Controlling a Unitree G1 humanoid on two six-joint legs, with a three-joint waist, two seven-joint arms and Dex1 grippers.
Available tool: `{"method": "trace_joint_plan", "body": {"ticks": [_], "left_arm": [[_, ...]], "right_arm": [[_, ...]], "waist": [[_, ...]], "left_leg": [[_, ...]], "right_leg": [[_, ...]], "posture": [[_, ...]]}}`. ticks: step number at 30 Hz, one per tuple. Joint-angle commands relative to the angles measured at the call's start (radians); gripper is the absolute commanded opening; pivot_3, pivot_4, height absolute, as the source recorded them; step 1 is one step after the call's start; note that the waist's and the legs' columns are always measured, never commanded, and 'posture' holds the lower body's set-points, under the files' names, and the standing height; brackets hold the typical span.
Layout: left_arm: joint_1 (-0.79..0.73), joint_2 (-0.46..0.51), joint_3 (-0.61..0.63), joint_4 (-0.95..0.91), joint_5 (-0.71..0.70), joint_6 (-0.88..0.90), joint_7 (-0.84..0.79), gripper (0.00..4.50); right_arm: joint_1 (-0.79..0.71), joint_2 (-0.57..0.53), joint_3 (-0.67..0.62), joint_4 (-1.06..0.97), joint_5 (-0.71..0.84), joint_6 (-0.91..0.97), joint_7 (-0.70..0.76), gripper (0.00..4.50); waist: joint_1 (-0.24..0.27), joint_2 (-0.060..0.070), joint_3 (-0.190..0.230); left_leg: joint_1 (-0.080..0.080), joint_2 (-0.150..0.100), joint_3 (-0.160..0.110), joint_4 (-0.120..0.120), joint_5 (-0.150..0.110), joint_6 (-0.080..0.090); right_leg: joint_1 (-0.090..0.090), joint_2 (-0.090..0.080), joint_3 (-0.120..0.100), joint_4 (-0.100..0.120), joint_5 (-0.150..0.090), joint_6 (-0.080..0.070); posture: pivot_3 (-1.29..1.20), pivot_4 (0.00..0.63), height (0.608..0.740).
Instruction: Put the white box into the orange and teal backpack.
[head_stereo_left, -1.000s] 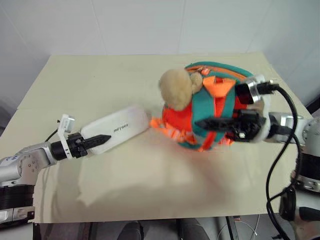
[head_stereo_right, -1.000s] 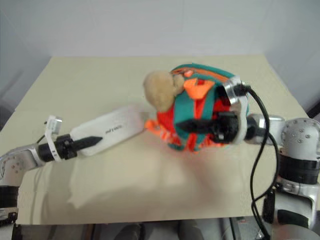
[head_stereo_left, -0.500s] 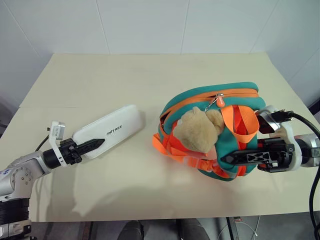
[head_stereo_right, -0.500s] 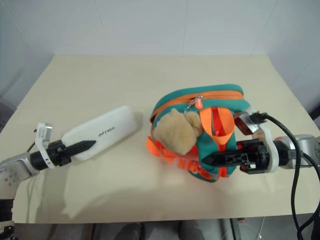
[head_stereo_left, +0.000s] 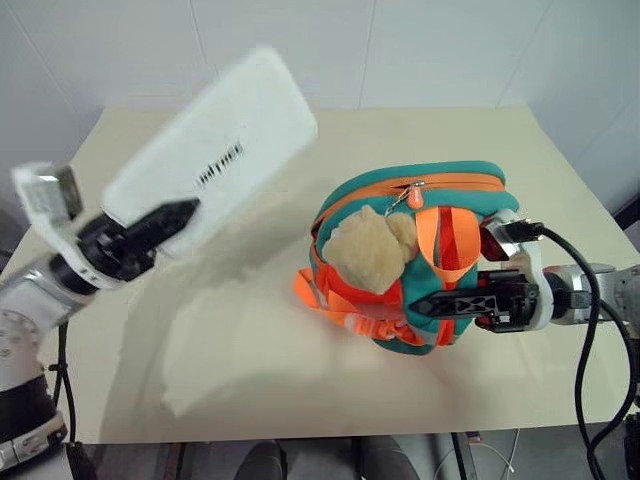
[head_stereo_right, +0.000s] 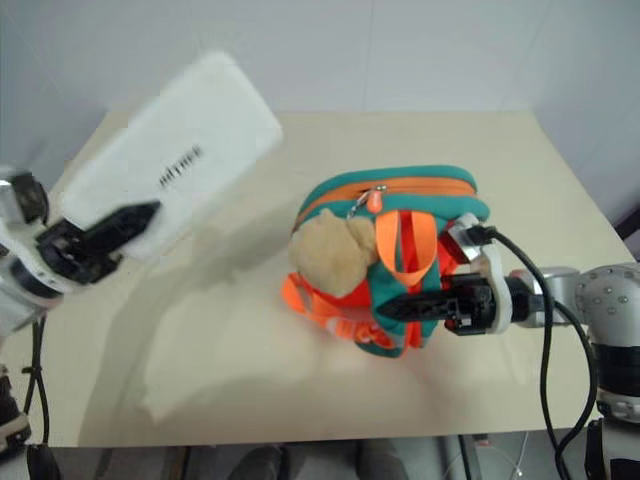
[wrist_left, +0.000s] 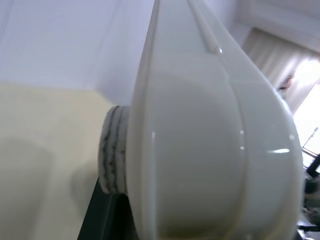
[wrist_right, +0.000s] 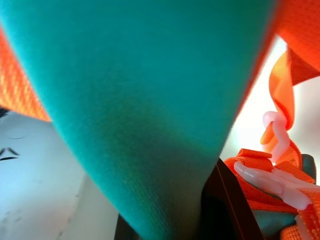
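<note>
Box: the white box (head_stereo_left: 215, 150) is clamped at its near end in the left gripper (head_stereo_left: 160, 222), raised above the table's (head_stereo_left: 240, 360) left edge; the right gripper (head_stereo_left: 440, 303) is clenched on the orange and teal backpack (head_stereo_left: 420, 200) near the right edge.

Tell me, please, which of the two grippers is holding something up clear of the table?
The left gripper: it holds the white box raised off the table, while the right gripper grips the orange and teal backpack standing on it.

Your two head views look down on the same counter (head_stereo_left: 300, 370); each wrist view sits pressed against its own load.
</note>
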Motion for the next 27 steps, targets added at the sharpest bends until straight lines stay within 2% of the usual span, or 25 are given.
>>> {"method": "trace_joint_plan", "body": {"ticks": [1,6,14,18,27], "left_arm": [[-0.031,0.032,-0.028,-0.049,-0.088,0.042,0.0,1.25],[-0.074,0.073,-0.137,-0.049,-0.01,0.026,-0.081,1.25],[-0.149,0.101,-0.33,0.036,0.312,-0.208,-0.259,1.25],[-0.212,0.096,-0.376,0.12,0.437,-0.334,-0.317,1.25],[-0.355,0.126,-0.407,0.284,0.557,-0.43,-0.42,1.25]], "right_arm": [[-0.005,0.017,0.016,-0.018,-0.024,-0.022,0.022,0.54],[-0.01,0.035,0.028,-0.022,-0.051,-0.039,0.031,0.54],[0.009,0.055,0.016,-0.05,-0.051,-0.043,0.014,0.54],[0.025,0.06,0.004,-0.062,-0.043,-0.044,0.0,0.54],[0.04,0.08,-0.012,-0.07,-0.034,-0.045,-0.025,0.54]], "waist": [[0.002,0.0,0.0],[0.003,0.0,0.0],[0.004,0.0,0.0],[0.004,0.0,0.0],[0.003,0.0,0.0]], "left_leg": [[0.0,0.0,0.0,0.0,0.0,0.0],[0.0,0.0,0.0,0.003,0.0,0.0],[0.001,0.0,0.0,0.003,0.001,-0.001],[0.001,0.0,0.0,0.003,0.001,-0.002],[0.001,0.0,0.0,0.004,0.001,-0.001]], "right_leg": [[0.0,0.0,0.0,0.0,0.0,0.0],[0.001,0.001,0.0,0.002,0.0,0.0],[0.001,0.002,-0.001,0.001,0.0,-0.001],[0.002,0.002,0.0,0.002,0.0,-0.001],[0.002,0.002,-0.001,0.003,0.0,-0.001]], "posture": [[0.0,0.15,0.74],[0.0,0.15,0.74],[0.0,0.15,0.74],[0.0,0.15,0.74],[0.0,0.15,0.74]]}}
